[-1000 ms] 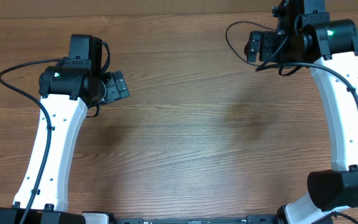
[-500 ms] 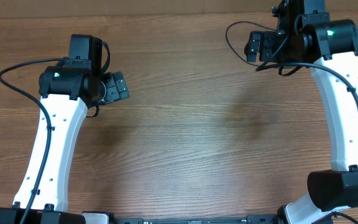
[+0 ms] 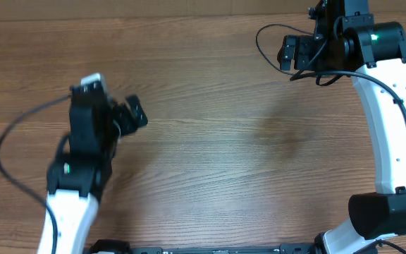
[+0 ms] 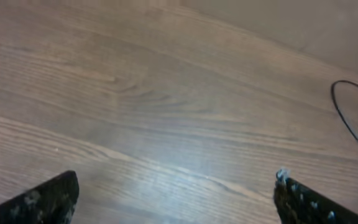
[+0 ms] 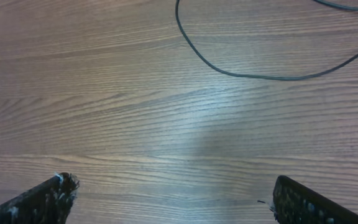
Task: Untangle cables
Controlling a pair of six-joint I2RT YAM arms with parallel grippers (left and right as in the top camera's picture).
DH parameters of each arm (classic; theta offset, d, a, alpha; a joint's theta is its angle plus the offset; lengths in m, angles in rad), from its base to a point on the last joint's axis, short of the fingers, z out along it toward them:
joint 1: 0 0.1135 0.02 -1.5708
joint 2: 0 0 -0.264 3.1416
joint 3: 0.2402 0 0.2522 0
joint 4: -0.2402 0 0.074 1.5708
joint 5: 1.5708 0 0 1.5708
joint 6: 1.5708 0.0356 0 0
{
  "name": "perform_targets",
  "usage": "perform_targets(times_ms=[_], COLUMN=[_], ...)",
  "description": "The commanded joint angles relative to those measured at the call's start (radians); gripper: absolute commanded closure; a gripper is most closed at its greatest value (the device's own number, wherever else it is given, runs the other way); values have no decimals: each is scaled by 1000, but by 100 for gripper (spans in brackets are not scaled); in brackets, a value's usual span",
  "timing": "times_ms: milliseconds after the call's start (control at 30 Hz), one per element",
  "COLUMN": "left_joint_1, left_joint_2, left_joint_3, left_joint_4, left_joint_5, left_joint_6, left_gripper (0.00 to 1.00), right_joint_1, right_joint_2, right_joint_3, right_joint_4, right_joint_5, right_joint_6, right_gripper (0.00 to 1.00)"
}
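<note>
Over the table (image 3: 210,141) toward 9 o'clock, rising from the near edge as a blurred left arm (image 3: 72,183), ending in the left gripper (image 3: 137,113) aimed at 3 o'clock. Spread wide, pinching nothing. Toward 1 o'clock, climbing from 5 o'clock as the right arm (image 3: 390,134), bent over to aim the right gripper (image 3: 285,53) at 9 o'clock. Likewise spread wide, empty. At 12 o'clock in the right wrist view, one thin black cable (image 5: 229,72) curving loose on the table.

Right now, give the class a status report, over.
Left gripper open, empty. Right gripper open, empty. Task cables not seen; thin black cord on table. Nothing blocking.
</note>
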Motion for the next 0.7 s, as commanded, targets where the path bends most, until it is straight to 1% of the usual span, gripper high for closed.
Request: perform_targets(times_ms=[0,67,233,467,567,667], left_joint_1=[-5,-5,-5,10,19,24], left_joint_2=[-155,-284,-493,-720,-831,-908], left_joint_3=[-191,-354,-597,-778,-888,-898], left_joint_4=[151,317,560,651,728,647], left_joint_5=[5,5,3,-18,-18,-19], left_joint_6=[-31,-58,-60,-59,-55,-47], left_gripper=[1,0,1,0,0,1], right_joint_1=[-2,-2,-2,-2,-2,-2], right_joint_2=[1,1,1,1,1,1], right_joint_3=[0,0,0,0,0,0], right_joint_4=[3,3,3,3,3,3], right_joint_5=[7,7,7,6,7,7], right_joint_6=[5,5,4,5,4,4], right_gripper=[0,0,0,0,0,0])
